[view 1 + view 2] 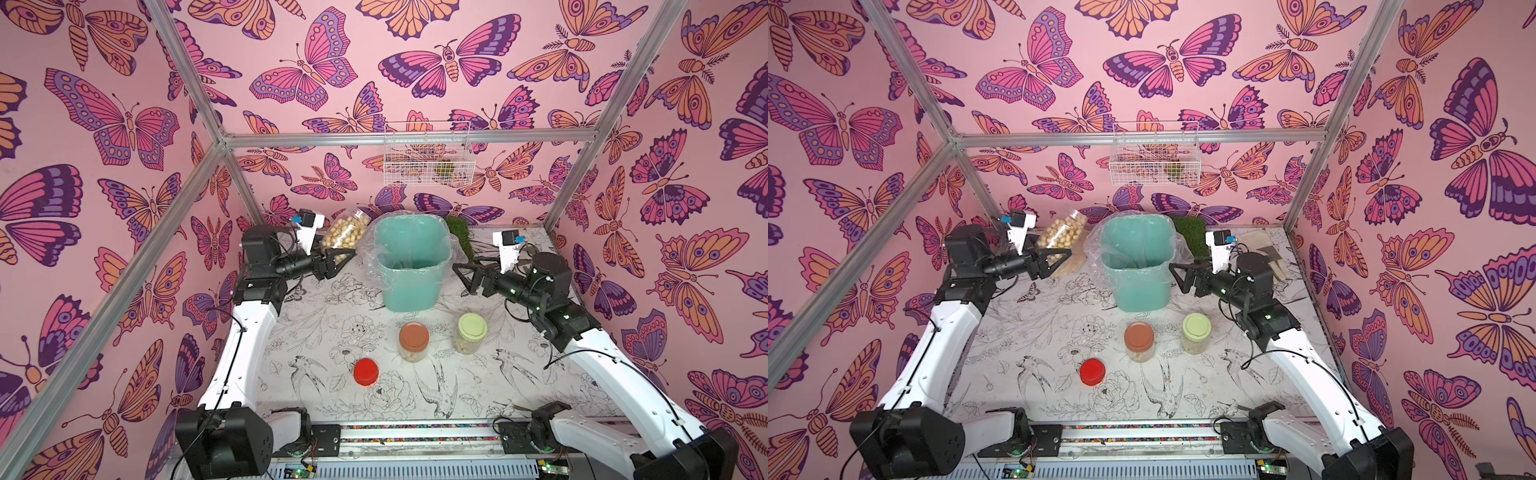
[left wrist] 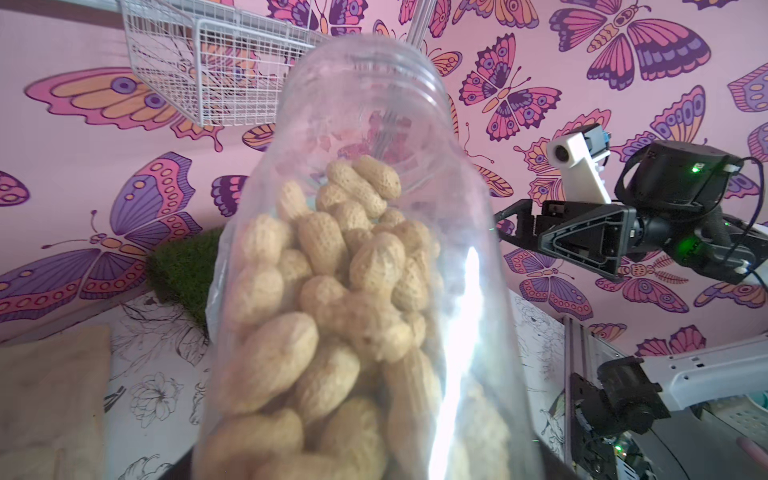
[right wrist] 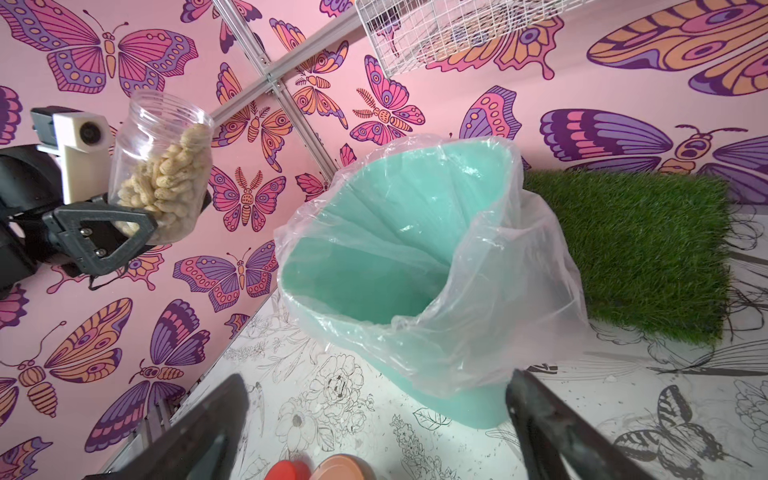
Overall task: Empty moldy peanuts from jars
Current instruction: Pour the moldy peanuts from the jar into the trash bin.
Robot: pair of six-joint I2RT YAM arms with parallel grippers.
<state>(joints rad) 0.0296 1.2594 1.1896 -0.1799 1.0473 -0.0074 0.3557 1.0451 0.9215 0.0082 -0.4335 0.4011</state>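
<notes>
My left gripper is shut on a lidless clear jar, held off the table and tilted toward the back, just left of the bin. The jar fills the left wrist view and hides the jaws; it is packed with pale beige peanuts. Two more jars stand upright and closed on the table: a brown-lidded jar and a pale green-lidded jar. A loose red lid lies nearer the front. My right gripper hangs open and empty to the right of the bin, fingers spread wide.
A teal bin lined with clear plastic stands at the back centre between the two grippers. A green grass patch lies behind it to the right. A white wire basket hangs on the back wall.
</notes>
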